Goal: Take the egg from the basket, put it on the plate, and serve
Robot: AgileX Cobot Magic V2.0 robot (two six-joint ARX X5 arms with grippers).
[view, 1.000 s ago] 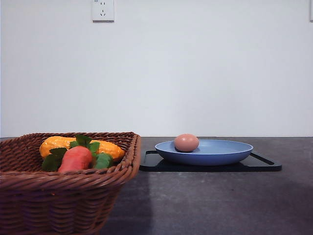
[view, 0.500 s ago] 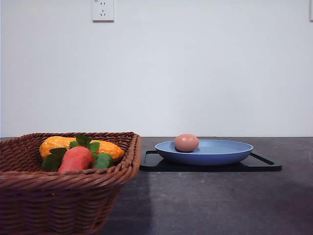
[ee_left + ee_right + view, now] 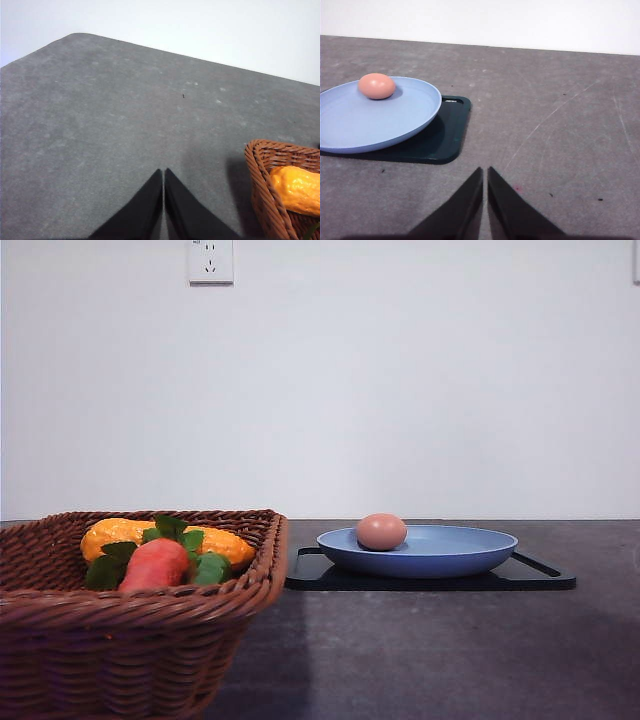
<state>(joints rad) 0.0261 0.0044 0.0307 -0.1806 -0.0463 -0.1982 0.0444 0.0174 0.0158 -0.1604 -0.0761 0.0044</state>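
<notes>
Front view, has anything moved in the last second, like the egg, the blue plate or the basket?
Nothing visibly changed. The small pinkish-brown egg lies on the wide light-blue plate as before, the plate sits on the flat black tray, and the brown woven wicker basket with its orange-red carrot has not shifted.

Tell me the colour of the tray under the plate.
The tray is black, with a faint dark-green tint in the right wrist view, where it shows best beneath the light-blue plate.
</notes>
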